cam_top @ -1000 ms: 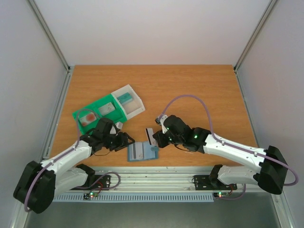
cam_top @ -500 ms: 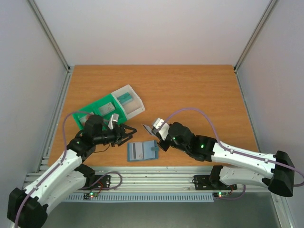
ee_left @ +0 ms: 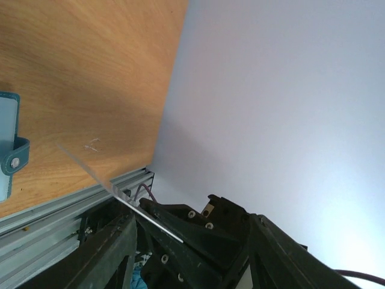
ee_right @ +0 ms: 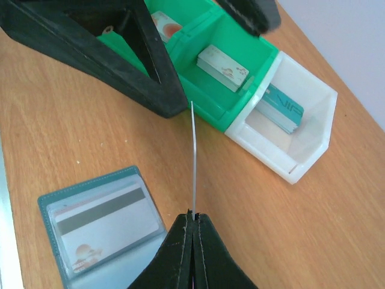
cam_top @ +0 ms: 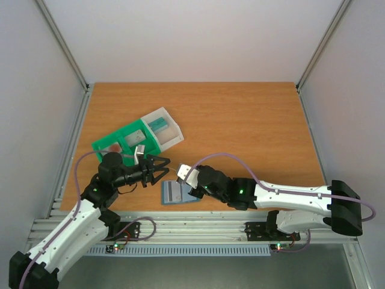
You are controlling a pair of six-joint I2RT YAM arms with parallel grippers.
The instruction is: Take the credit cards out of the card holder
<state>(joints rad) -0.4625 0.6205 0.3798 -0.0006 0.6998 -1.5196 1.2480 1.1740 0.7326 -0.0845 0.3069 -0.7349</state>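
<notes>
The slate-blue card holder [cam_top: 180,194] lies open on the table near the front edge, with a whitish credit card [ee_right: 102,226] bearing a dark stripe still in its pocket. My right gripper [ee_right: 194,217] is shut on another credit card [ee_right: 194,156], held edge-on above the table and just beyond the holder. That card's free end reaches between the spread fingers [ee_right: 141,75] of my left gripper [cam_top: 163,170], which is open. I cannot tell whether those fingers touch the card.
A green compartment tray [cam_top: 120,139] with an attached white bin [cam_top: 170,127] stands behind the left gripper. It holds whitish cards [ee_right: 222,67] and a teal card [ee_right: 283,109]. The aluminium rail [ee_left: 54,211] runs along the table's front edge.
The right gripper carried its card leftward, high over the card holder. The left gripper lifted and turned, so its open fingers now face the card's free end.
</notes>
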